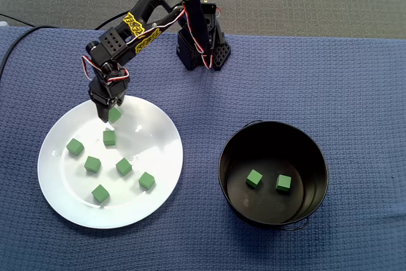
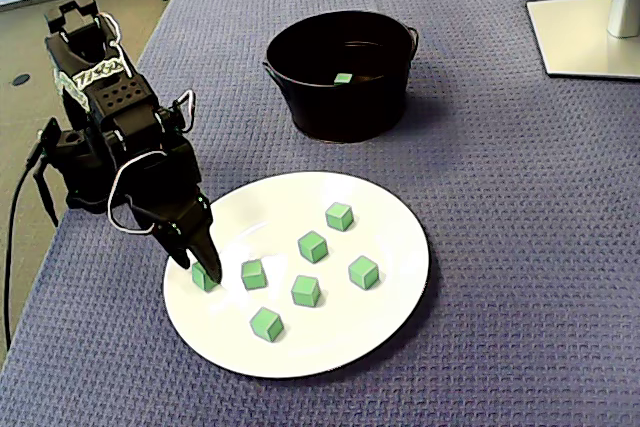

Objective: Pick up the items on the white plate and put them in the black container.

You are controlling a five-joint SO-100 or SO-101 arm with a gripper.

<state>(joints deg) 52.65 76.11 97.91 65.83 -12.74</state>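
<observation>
At the 12 o'clock edge of the round white plate (image 1: 157, 143), as a fixed view shows it, the black end effector (image 1: 106, 116) stands tip-down against a small green cube (image 1: 115, 115). One finger touches the cube's 9 o'clock face and the other is hidden. The jaws are partly open, but I cannot tell whether they are pinching. The cube appears to rest on the plate.

Assessment: the grasp is the step in hand. I would confirm the cube sits squarely between both fingers, close firmly, then lift straight up before swinging. The nearest neighbour cube (image 1: 109, 137), at its 6 o'clock, should not be knocked. The rim must be cleared, and a low release should limit bounce.

Contents: the plate holds six further green cubes (image 1: 124, 167), none touching another. The round black metal container (image 1: 231, 150) stands upright on the blue cloth-covered counter (image 1: 330, 80), at the plate's 3 o'clock and apart from it. Two green cubes (image 1: 254, 178) lie separately on its floor.
</observation>
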